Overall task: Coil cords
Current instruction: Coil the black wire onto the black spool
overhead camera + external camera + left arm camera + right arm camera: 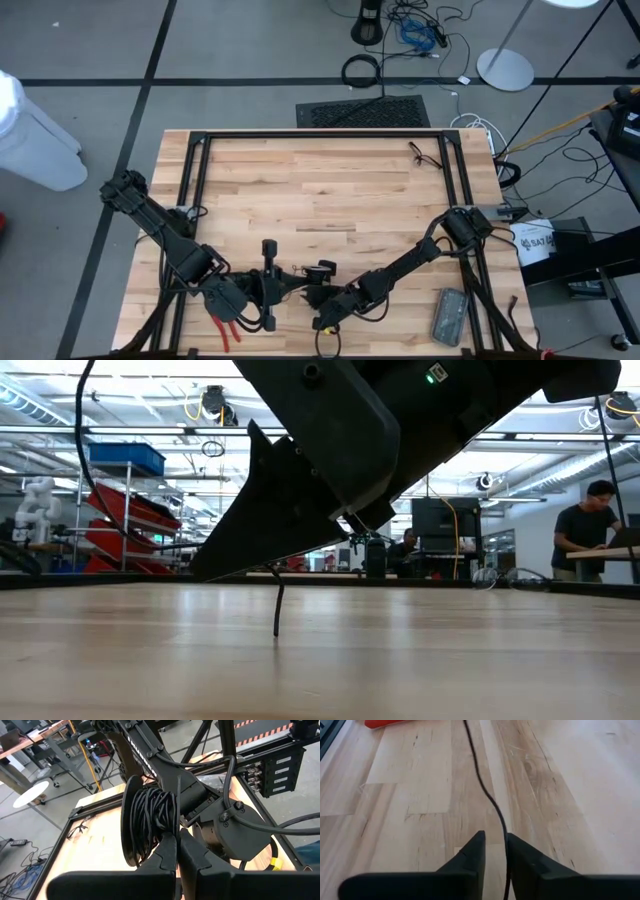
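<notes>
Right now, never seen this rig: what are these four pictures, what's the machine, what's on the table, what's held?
Two dark robot arms work at a wooden table. One picture looks straight down, one looks level along the tabletop, and one comes from each wrist.

The left pincer is shut on a spool wound with thin black cord. The right pincer has a strand of that cord running between its fingers near the front edge.

Also on the table: red-handled pliers, a grey box and a small dark tangle at the far side.

Two dark jointed arms with black cabling, matte tapered fingers point(470, 857).
</notes>
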You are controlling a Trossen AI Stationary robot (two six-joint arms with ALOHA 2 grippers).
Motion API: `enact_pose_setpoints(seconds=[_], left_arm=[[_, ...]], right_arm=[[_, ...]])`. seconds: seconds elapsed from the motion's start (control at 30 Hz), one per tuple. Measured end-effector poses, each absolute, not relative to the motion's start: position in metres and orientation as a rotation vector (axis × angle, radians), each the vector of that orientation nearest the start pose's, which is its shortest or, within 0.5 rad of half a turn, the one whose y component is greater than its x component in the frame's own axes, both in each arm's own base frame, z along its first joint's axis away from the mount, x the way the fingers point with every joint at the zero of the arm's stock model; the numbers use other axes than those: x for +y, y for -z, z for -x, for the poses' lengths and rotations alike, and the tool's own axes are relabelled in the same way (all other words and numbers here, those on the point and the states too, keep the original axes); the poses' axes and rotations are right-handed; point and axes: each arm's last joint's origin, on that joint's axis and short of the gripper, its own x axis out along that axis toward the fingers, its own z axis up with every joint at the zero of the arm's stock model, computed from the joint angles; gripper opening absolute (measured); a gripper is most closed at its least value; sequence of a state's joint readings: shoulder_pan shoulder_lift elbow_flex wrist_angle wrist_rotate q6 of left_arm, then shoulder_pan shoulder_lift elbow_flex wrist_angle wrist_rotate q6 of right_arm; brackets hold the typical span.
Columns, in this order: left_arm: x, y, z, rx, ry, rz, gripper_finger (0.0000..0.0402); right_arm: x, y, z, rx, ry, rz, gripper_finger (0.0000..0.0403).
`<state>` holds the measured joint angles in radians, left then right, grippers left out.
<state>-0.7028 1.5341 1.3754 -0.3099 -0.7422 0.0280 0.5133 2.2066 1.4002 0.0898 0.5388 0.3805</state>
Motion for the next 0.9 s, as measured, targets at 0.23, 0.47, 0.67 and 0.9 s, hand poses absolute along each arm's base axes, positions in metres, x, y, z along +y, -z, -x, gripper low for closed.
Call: enact_pose_setpoints(seconds=[0.23,0.47,0.67,0.9], left_arm=[[-0.205,-0.347,-0.273,0.362,-0.036,-0.333,0.0002],[-0.205,-0.345,-0.272,0.375,-0.038,-0.335,0.0002],[-0.205,-0.345,-0.272,0.377,-0.038,-0.337,0.0002],[-0.206,-0.344,-0.27,0.385,-0.031,-0.347,0.0002]], right_arm=[[0.213,-0.12,-0.408,0.605,0.129,-0.01,0.0023],[0.214,-0.119,-0.407,0.619,0.095,-0.017,0.0002],[0.214,-0.124,-0.407,0.621,0.075,-0.026,0.0],[0.211,-0.15,-0.394,0.7,0.051,0.008,0.0]])
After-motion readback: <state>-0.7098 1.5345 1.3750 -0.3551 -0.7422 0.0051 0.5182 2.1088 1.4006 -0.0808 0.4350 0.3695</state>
